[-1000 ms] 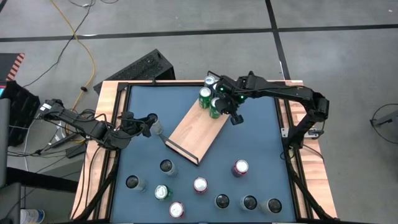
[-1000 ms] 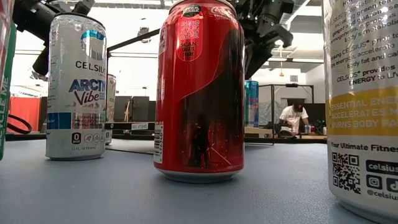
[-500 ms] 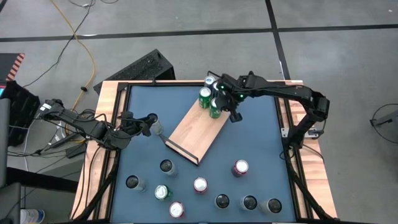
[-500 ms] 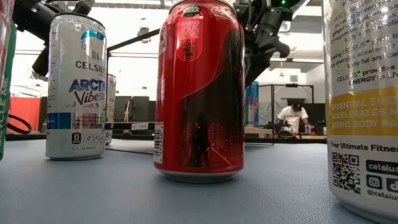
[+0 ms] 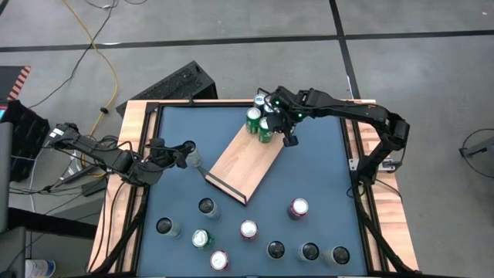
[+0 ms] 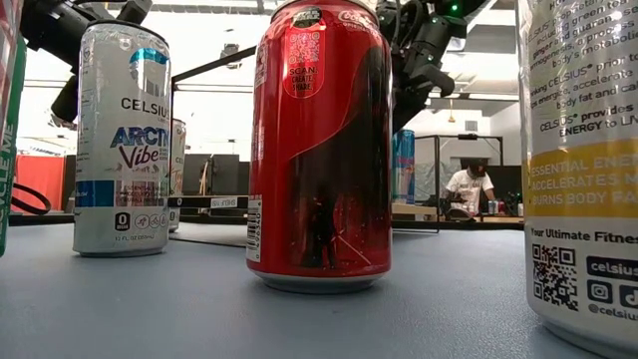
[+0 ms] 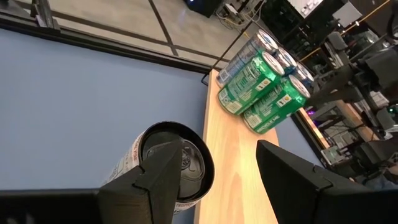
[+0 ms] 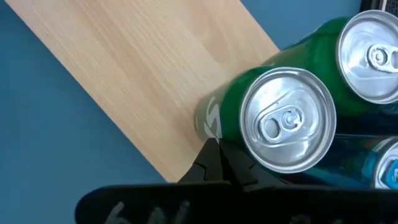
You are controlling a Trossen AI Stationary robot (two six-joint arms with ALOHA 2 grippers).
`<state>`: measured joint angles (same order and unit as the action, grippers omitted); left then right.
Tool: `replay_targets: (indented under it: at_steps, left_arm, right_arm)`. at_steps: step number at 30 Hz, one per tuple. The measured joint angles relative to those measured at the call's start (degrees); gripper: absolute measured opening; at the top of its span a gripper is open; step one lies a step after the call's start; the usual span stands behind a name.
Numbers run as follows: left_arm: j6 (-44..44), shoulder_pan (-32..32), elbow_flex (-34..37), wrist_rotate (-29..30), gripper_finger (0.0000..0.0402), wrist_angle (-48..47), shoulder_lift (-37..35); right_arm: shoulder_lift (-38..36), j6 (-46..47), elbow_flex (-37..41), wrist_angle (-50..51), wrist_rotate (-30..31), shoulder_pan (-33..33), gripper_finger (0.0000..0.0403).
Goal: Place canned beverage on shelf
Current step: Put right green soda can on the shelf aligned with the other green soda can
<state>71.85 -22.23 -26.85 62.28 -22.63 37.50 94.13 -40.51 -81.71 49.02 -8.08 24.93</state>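
Grey concrete floor surrounds a blue tabletop (image 5: 316, 174) with a wooden rim.

High view: flat light-wood shelf board (image 5: 243, 164) with a thin black wire rail lies diagonally at mid-table. Five cans cluster at its far end, among them two green aluminium cans (image 5: 254, 120). Right gripper (image 5: 289, 137) sits just beside that cluster, above the shelf's far corner. Left gripper (image 5: 185, 151) is at a pale cylindrical can (image 5: 193, 155) near the table's left rim, close beside the shelf. Nine more cans stand loose on the near half of the table.

Low view: glossy red cola can (image 6: 321, 145) centre, white Celsius can (image 6: 122, 140) beside it; smooth printed metal.

Left wrist view: dark fingers (image 7: 163, 177) stand part open at the pale can's rim; shelf grain runs ahead.

Right wrist view: fingers pressed together, tips against the nearest green can's (image 8: 273, 121) side; brushed silver lid, pull tab.

Step, by judgement: the right arm tidies the placed cans; next, the left can must travel to bare board and be set upright.
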Motion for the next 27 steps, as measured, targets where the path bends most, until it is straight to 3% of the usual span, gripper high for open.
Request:
replay_targets:
  at_steps: [15, 27]
  left_arm:
    - [0.0, 0.0, 0.0, 0.0, 0.0194, 0.0, 0.0]
    - [0.0, 0.0, 0.0, 0.2, 0.0194, -0.2, 0.0]
  right_arm:
    - [0.0, 0.3, 0.0, -0.8, 1.1, 1.2, 0.0000]
    - [0.0, 1.3, 0.0, 0.4, 5.3, 1.9, 0.0000]
